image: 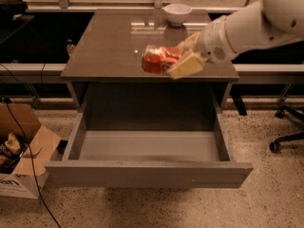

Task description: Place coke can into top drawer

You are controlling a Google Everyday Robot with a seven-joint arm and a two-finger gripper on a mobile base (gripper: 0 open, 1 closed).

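The coke can (156, 59), red with a silvery end, lies sideways in my gripper (179, 57), held in the air over the front part of the cabinet top (109, 46). The gripper's tan fingers (185, 65) are shut on the can's right end; my white arm reaches in from the upper right. The top drawer (147, 172) is pulled wide open below, grey with a lighter grey inside and nothing in it. The can is above and behind the drawer's opening.
A white bowl (176, 13) stands at the back of the cabinet top. An open cardboard box (21, 151) with small items sits on the floor at the left. An office chair base (287, 132) is at the right.
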